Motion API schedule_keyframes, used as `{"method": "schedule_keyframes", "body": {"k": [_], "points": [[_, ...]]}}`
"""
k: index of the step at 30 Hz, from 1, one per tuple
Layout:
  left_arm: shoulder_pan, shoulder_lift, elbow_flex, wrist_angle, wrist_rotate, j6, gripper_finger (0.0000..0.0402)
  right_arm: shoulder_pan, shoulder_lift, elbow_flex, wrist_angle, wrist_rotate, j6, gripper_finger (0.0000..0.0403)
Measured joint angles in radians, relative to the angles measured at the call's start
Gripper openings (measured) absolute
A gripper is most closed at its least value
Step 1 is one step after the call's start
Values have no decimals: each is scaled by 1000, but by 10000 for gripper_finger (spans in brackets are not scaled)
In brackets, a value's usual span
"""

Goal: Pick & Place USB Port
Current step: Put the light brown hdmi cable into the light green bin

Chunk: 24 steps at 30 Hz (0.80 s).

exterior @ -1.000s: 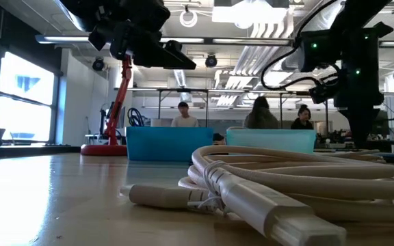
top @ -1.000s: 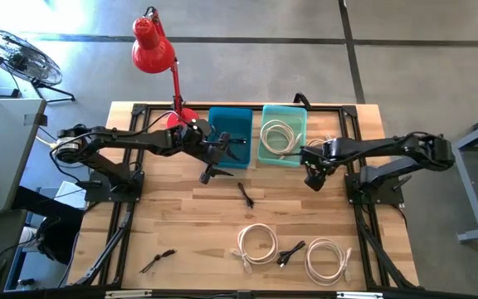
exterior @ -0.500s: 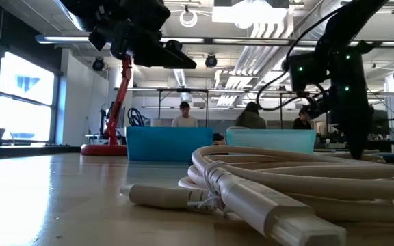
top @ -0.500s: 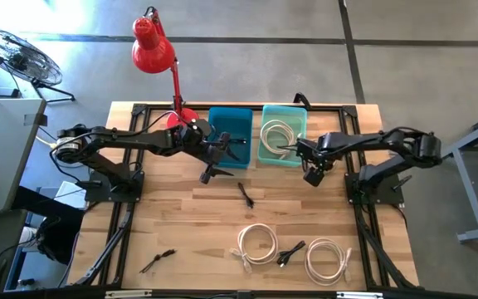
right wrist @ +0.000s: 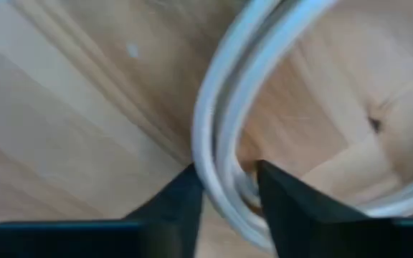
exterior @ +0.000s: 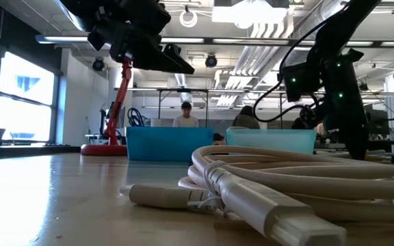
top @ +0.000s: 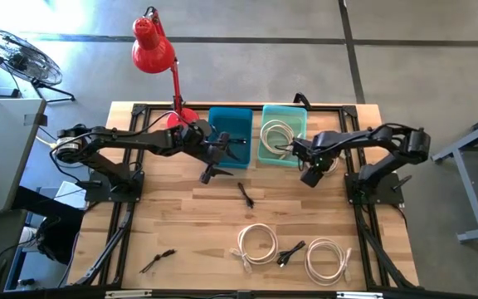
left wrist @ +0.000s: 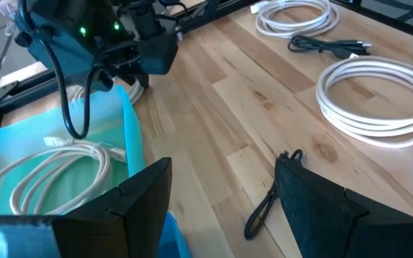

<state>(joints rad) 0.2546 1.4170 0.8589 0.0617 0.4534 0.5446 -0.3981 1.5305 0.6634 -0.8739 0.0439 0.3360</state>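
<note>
My right gripper [top: 309, 174] is down at the table just right of the teal bin [top: 282, 158], shut on a white cable coil [right wrist: 214, 115] that lies on the wood; the left wrist view shows that coil [left wrist: 136, 92] under it. Another white coil [top: 279, 133] lies inside the teal bin. My left gripper [top: 220, 162] hangs open over the near edge of the blue bin [top: 230, 124], with nothing between its fingers [left wrist: 224, 179]. A black cable [top: 245, 194] lies on the table just beyond it. My right gripper has a few strands of the white coil [right wrist: 224, 168] between its two fingers, at one side of the loop. The fingers come from above, pointing down, and lie across the strands. The coil rests flat on the table.
Two more white coils [top: 257, 243] [top: 326, 257] and a black cable [top: 290, 252] lie near the front edge, another black cable [top: 158, 260] at the front left. A red lamp [top: 154, 46] stands at the far left behind the blue bin. People sit in the room beyond.
My right arm has drawn in toward the table's left, and its gripper has gone a little toward the teal bin and come down lower beside it. My left arm has kept still.
</note>
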Motion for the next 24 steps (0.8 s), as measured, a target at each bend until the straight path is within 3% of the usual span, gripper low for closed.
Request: {"method": "schedule_keyframes", "body": {"k": [4,13,24], "points": [[0,0,0,-11,0,0,246,2,-15,-1,0,-7,-19,22],[0,0,0,-29,-2,-4,246,86,-16,0,-29,79,54,18],[0,0,0,-74,-3,-4,246,249,-12,141,-264,164,223,10]]}}
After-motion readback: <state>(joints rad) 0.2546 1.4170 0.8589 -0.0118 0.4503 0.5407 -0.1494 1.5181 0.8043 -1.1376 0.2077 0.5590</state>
